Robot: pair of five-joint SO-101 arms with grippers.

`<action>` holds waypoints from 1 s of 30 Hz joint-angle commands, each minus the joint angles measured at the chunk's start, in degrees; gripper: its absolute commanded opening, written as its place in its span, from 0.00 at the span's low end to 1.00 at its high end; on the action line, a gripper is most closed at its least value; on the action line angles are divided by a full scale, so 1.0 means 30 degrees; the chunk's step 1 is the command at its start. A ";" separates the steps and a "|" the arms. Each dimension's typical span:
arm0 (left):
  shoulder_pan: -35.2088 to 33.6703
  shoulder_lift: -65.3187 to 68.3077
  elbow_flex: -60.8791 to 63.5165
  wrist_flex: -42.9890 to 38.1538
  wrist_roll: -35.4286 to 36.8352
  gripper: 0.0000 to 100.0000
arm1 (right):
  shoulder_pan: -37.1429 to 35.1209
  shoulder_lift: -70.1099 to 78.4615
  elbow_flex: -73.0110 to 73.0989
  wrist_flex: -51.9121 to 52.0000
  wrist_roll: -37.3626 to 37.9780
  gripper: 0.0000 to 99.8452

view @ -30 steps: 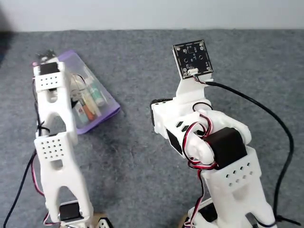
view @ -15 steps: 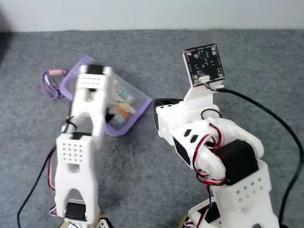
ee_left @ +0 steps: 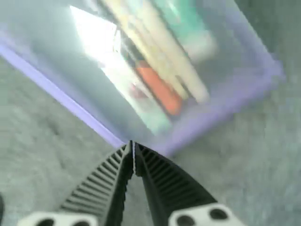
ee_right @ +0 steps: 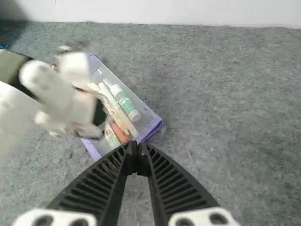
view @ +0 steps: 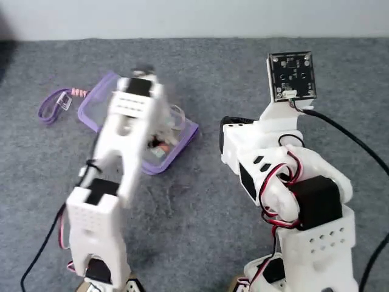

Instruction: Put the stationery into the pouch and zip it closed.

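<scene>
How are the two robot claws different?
The left claw moves empty over the edge of the pouch; the right claw holds nothing. The left arm leans over the pouch; the right arm stands apart over bare grey carpet. Both claws are black and shut.

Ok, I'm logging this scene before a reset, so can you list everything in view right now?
translucent purple zip pouch: one, purple, flat on the table under the left arm's wrist.
pens and tube-shaped stationery: several, exact count unclear; white, green, orange, cream; inside the pouch.
wrist strap loop: one, purple, on the table by the pouch's corner.
felt-like table cover: one, grey, under everything.
left pincer: one, black, shut, empty, over the pouch's edge.
right pincer: one, black, shut, empty, over the cover near the pouch.
robot arms: two, white, side by side.
</scene>
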 commanded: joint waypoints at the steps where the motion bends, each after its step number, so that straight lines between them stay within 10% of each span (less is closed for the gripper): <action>1: -0.2725 -0.1289 -0.0337 -0.1963 0.0469 0.01 | 0.0249 -0.0454 -0.0205 -0.0044 -0.0147 0.01; 16: -0.7355 0.3341 -0.0835 -1.1956 0.1846 0.01 | 0.0249 -0.0454 -0.0147 0.0044 -0.0147 0.01; 30: -0.2139 0.9963 -1.0769 0.2051 -0.1729 0.01 | 0.0249 -0.0454 -0.0147 0.0073 -0.0147 0.01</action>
